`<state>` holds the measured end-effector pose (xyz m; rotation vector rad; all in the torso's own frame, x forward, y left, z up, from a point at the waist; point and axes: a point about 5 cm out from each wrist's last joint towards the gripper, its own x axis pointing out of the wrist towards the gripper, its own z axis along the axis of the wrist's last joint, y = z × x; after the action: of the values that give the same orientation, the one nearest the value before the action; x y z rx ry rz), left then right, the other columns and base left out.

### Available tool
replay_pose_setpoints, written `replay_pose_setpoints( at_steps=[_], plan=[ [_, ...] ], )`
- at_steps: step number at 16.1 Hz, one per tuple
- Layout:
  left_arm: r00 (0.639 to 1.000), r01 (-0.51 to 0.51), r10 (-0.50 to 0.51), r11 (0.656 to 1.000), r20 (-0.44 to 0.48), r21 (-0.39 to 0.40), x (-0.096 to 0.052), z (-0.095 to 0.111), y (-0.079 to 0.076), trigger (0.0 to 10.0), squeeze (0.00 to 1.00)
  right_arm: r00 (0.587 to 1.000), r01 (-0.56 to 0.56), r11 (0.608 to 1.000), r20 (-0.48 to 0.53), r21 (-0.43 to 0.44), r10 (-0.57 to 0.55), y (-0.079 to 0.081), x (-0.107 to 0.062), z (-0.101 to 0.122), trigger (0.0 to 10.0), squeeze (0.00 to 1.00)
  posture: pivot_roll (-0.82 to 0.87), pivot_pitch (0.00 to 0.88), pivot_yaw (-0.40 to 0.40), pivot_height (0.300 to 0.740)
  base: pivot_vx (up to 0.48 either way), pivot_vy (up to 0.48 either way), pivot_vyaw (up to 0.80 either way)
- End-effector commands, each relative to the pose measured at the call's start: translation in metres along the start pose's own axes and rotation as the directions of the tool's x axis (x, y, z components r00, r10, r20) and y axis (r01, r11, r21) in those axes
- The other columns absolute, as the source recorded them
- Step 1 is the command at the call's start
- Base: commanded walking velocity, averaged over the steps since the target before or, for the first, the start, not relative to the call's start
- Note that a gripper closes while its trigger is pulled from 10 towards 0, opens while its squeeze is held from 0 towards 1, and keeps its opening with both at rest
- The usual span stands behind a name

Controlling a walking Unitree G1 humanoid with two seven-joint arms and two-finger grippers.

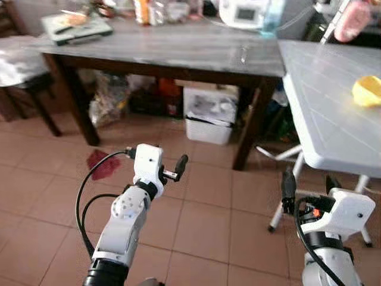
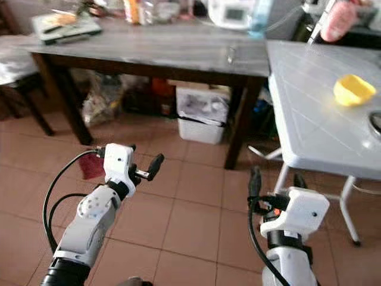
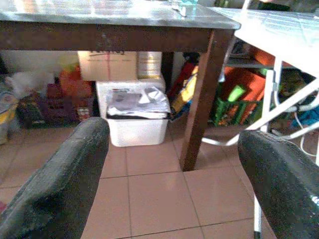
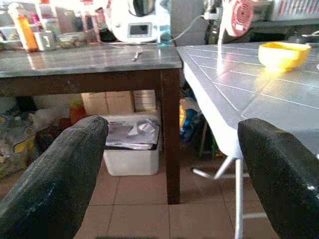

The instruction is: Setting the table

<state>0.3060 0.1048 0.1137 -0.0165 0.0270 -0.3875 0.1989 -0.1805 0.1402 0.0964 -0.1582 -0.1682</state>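
Two hands, left (image 3: 172, 184) and right (image 4: 172, 179), both open, one yellow bowl (image 1: 367, 90), two tables

Terracotta floor tiles (image 1: 196, 220) run across the room, with a dark red cloth lying on them. A dark wooden bench (image 1: 178, 50) with a grey top stands along the back, cluttered with jars and a white appliance (image 1: 244, 12). Under it sit a white bin (image 1: 209, 113), boxes and bags. Just beside it, to the right, stands a pale grey folding bench (image 1: 333, 113) on metal legs. A dark chair (image 1: 24, 74) stands at far left.
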Motion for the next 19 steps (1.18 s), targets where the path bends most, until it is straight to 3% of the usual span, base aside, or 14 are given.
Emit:
replay_pose_setpoints(
  at_steps=[1, 7, 13, 19],
  plan=[
    [1.000, 0.013, -0.013, 1.000, 0.006, 0.013, 0.000, 0.001, -0.001, 10.0, 0.00, 1.000, 0.002, 1.000, 0.007, -0.010, -0.001, -0.002, -0.001, 0.004, 10.0, 0.00, 0.00, 0.129, -0.022, 0.714, 0.000, 0.000, 0.00],
    [1.000, 0.016, -0.016, 1.000, -0.001, 0.017, -0.001, 0.000, 0.000, 10.0, 0.00, 1.000, 0.011, 0.999, 0.000, -0.038, -0.011, -0.011, -0.002, 0.007, 10.0, 0.00, -0.01, 0.140, -0.025, 0.714, 0.000, -0.179, 0.00],
    [1.000, 0.021, -0.021, 1.000, 0.000, 0.015, 0.000, 0.001, 0.000, 10.0, 0.00, 1.000, 0.004, 1.000, 0.005, -0.019, -0.004, 0.000, 0.001, 0.004, 10.0, 0.00, 0.00, 0.132, -0.010, 0.714, 0.000, -0.350, 0.00],
    [1.000, 0.030, -0.030, 0.999, 0.000, 0.014, 0.001, 0.000, -0.003, 10.0, 0.00, 1.000, 0.012, 1.000, 0.005, -0.027, -0.012, -0.003, 0.001, 0.004, 10.0, 0.00, -0.01, 0.131, -0.009, 0.714, 0.000, -0.356, 0.00]
  ],
)
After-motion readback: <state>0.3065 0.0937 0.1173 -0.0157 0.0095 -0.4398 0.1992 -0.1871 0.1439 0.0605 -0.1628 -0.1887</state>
